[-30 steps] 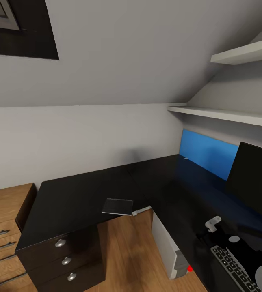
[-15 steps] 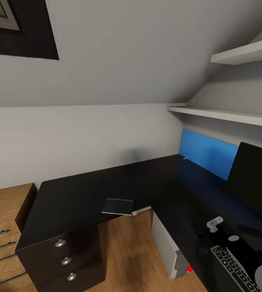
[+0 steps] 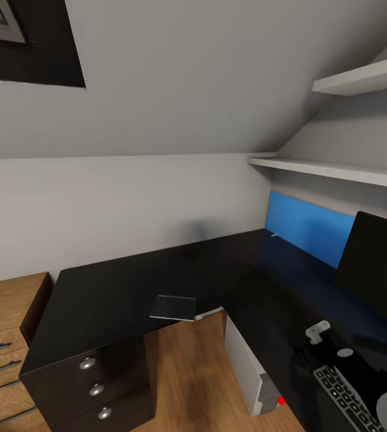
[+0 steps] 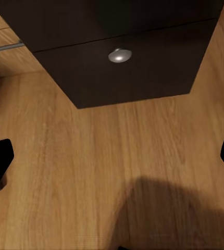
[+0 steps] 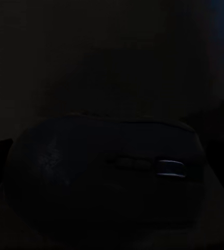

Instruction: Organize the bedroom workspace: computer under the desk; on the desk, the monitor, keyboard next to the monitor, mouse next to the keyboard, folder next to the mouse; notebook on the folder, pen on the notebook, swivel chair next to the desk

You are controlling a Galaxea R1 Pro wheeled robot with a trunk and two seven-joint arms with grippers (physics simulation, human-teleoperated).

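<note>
Now: your right jaws — mouse [image 5: 101, 172] right between them, grip state unreadable in the dark | left jaws spread over bare floor | ease mouse down beside keyboard [image 3: 343, 399] | beyond, notebook [image 3: 173, 307] on counter [image 3: 109, 294].

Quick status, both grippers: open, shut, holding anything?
Left gripper: open, empty, above light wood floor.
Right gripper: cannot tell; small rounded dark mouse sits close before it.

We are in a home bedroom's study corner under a sloped grey ceiling with a dark-framed skylight [image 3: 25, 42]. We see a black L-shaped worktop [image 3: 127, 288] with a blue back panel [image 3: 310, 231], a monitor [image 3: 376, 264], keyboard [image 3: 343, 399], wall shelves [image 3: 331, 169], and plank floor [image 3: 187, 378].
</note>
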